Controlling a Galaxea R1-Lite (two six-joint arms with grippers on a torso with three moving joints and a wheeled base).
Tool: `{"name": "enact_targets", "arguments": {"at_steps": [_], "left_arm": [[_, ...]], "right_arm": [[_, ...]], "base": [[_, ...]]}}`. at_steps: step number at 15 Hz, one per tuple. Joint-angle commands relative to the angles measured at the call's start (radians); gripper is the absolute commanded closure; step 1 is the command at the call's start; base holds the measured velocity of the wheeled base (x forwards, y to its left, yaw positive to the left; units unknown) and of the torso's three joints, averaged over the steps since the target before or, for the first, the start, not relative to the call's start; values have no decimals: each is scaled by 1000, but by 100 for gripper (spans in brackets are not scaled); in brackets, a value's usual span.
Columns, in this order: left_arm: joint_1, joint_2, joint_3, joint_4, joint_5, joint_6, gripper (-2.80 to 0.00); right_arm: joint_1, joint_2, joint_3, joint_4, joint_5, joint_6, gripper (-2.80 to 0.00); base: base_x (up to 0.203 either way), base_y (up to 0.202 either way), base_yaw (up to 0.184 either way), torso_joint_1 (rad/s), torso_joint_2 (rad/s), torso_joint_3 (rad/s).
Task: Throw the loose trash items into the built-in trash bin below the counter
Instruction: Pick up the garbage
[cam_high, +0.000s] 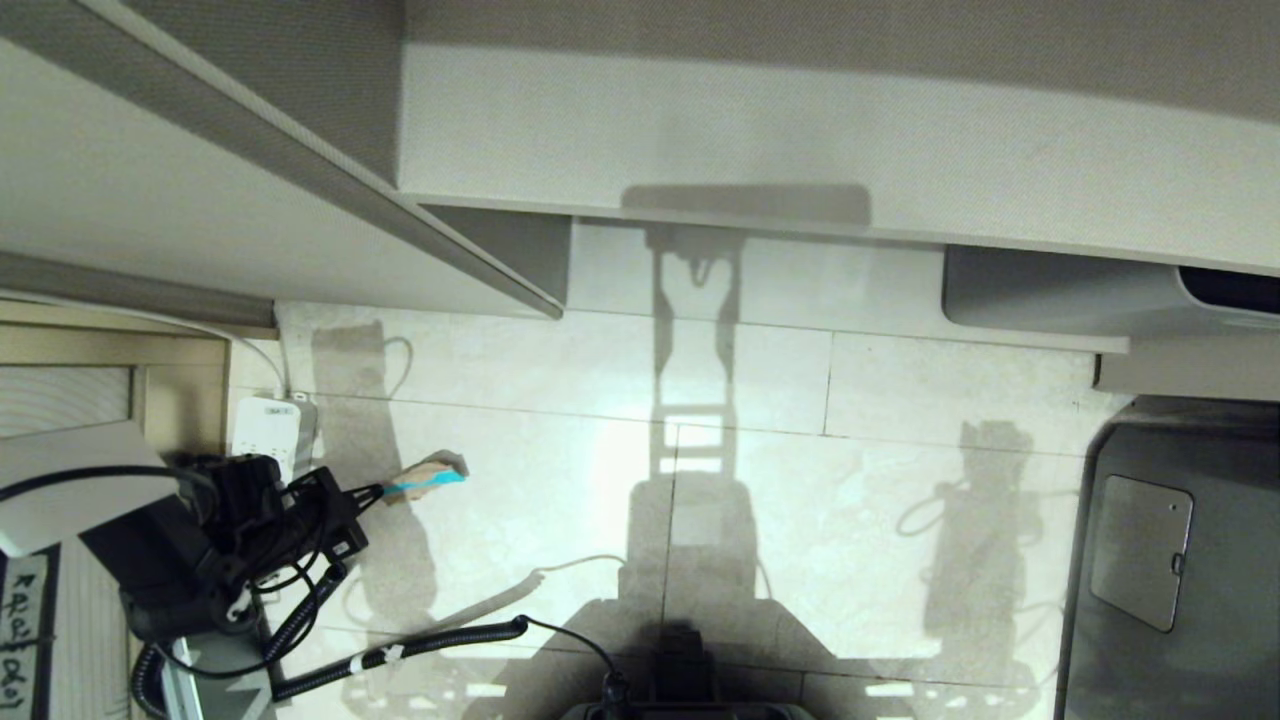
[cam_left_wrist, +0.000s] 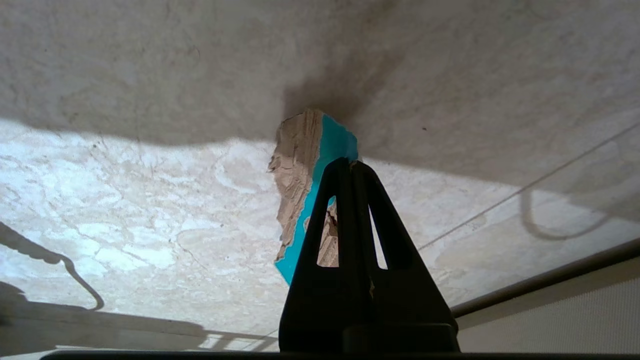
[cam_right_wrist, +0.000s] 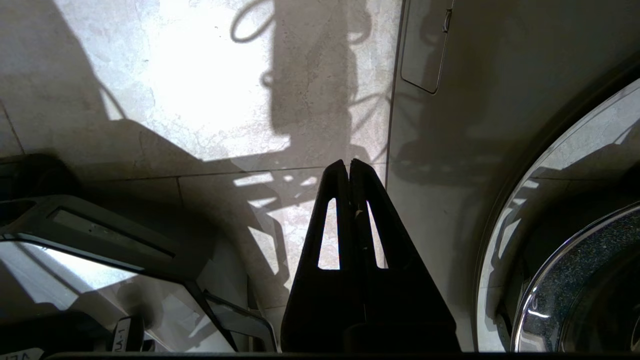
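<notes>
One cardboard scrap (cam_left_wrist: 300, 185) pinched by left tool (cam_left_wrist: 351, 165); teal side visible.

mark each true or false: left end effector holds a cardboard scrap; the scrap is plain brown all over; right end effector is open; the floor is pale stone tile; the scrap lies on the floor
1. The left end effector holds a cardboard scrap: true.
2. The scrap is plain brown all over: false, one side is teal-blue.
3. The right end effector is open: false, it is shut and holds nothing.
4. The floor is pale stone tile: true.
5. The scrap lies on the floor: false, it is gripped and held above the floor.
</notes>
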Motion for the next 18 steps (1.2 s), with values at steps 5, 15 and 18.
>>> {"name": "enact_targets", "arguments": {"at_steps": [5,15,18], "left_arm": [[11,-84,83,-7,-3,-9,0],[64,-504,304,56,-2,177,0],[62,-660,360,208,-4,337,0]], "right_arm": [[0,0,0,0,0,0,0],[0,1,0,0,0,0,0],[0,1,0,0,0,0,0]], "base": [[0,0,0,0,0,0],[0,0,0,0,0,0],[0,0,0,0,0,0]]}}
